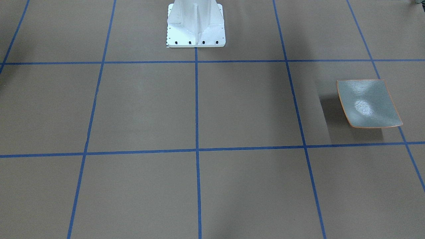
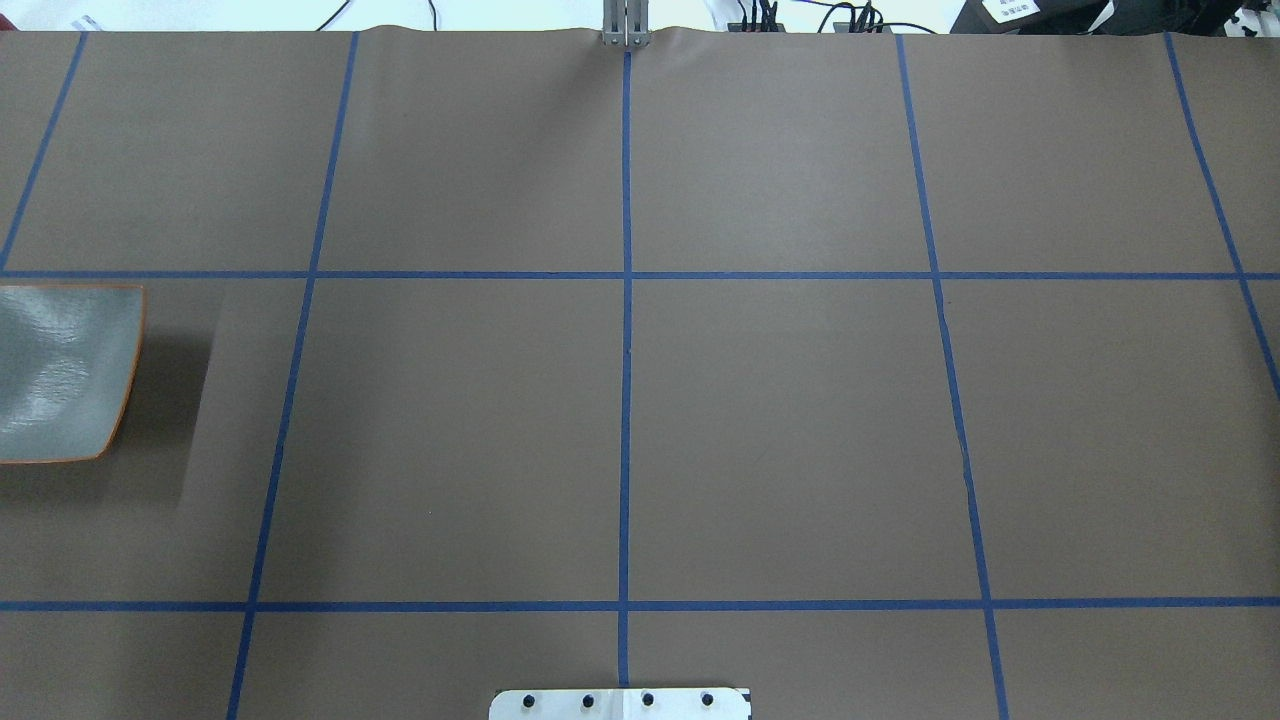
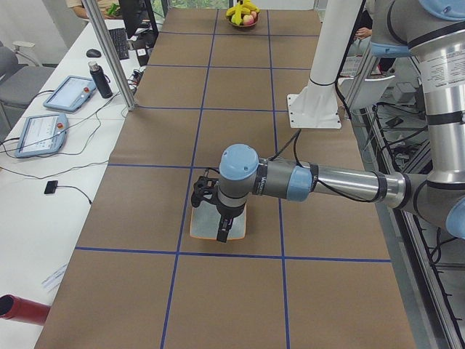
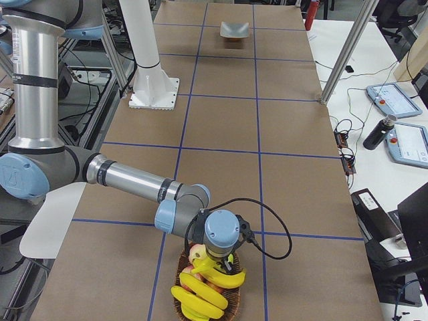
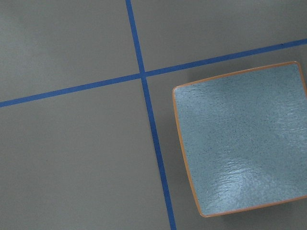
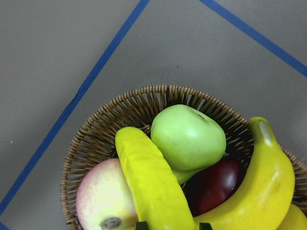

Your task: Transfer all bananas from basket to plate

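Nothing had reached the plate (image 1: pixel 368 104) yet. It sat bare near the left end of the brown table (image 2: pixel 780 430), and the wrist camera above it showed only glaze and the orange rim. The bananas (image 4: pixel 204 294) were all at the far opposite end, heaped in the wicker basket (image 6: pixel 120 110) on the right. At least three were visible there, lying over a green apple (image 6: pixel 189 136), a dark red fruit (image 6: pixel 213 187) and a pinkish one.

The right gripper (image 4: pixel 226 264) hung just over that heap, pointing down, and from where I stood it seemed to be gripping the top banana. The left gripper (image 3: pixel 222 234) hovered over the plate. I couldn't tell whether the left gripper's fingers were spread or pressed together, since only a side view caught them, and too small, but the right's were partly closed, most likely around the top banana.

So I'd judge this was the first pick, right at the start. The next move called for the right gripper to keep its grip on the uppermost banana and lift straight up so the other fruit stayed put. Basket and plate lay well apart, so a long carry or a pass to the left arm looked likely.
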You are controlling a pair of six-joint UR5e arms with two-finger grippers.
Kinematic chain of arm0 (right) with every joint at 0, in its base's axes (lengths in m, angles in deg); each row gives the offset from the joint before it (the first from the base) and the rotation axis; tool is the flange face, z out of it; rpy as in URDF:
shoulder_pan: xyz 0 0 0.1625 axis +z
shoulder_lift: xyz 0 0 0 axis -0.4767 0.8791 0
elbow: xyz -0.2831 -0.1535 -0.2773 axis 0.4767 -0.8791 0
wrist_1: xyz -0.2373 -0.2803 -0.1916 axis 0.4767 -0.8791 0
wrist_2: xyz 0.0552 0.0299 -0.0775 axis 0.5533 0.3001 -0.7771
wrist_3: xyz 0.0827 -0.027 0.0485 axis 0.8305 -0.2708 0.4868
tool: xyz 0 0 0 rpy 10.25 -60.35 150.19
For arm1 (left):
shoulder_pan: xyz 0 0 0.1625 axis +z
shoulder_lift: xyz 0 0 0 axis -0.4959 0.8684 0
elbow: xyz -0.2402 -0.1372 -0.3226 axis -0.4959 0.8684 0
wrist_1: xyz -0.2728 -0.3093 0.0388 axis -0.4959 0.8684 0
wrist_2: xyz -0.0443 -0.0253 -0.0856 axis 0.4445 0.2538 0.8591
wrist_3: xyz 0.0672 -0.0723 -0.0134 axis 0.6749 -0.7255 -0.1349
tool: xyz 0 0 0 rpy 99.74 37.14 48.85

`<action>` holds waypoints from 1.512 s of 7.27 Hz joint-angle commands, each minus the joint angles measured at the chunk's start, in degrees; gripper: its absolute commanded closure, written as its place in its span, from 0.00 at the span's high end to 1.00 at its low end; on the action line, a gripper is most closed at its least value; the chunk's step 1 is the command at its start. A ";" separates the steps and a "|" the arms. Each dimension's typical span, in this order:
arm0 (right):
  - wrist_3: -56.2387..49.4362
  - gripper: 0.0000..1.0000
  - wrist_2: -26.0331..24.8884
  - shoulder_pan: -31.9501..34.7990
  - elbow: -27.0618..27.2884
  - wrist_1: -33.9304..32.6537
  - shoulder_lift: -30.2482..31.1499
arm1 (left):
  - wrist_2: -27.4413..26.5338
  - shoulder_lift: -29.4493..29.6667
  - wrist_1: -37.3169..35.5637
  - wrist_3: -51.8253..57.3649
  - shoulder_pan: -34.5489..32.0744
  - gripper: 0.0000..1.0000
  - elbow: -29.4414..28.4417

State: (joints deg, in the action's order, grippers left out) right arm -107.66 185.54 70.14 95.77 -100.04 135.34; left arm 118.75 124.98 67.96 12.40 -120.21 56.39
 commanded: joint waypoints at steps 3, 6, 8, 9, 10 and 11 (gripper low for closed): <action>7.41 0.00 0.39 0.00 12.65 -12.02 -2.49 | -0.08 1.04 2.09 0.09 0.05 1.00 0.34; 23.51 0.00 5.98 -2.18 15.99 -11.76 -7.05 | -0.08 1.41 15.97 0.00 0.13 1.00 -0.19; 36.76 0.00 7.50 -7.87 22.30 -11.06 -8.03 | -0.08 7.95 18.46 -0.18 0.48 1.00 -3.84; 46.49 0.00 7.50 -11.48 23.99 -8.88 -10.21 | 2.61 10.52 18.54 -1.83 0.92 1.00 -6.75; 56.41 0.00 7.50 -15.25 24.44 -3.81 -12.06 | 6.12 12.64 19.07 -5.59 0.93 1.00 -9.39; 65.82 0.00 7.42 -19.03 24.53 2.24 -12.77 | 7.11 13.27 22.29 -6.32 2.84 1.00 -10.20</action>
State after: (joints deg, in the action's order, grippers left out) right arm -54.15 192.98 55.97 119.68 -104.55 124.05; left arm 123.61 136.52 87.54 8.09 -118.92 48.19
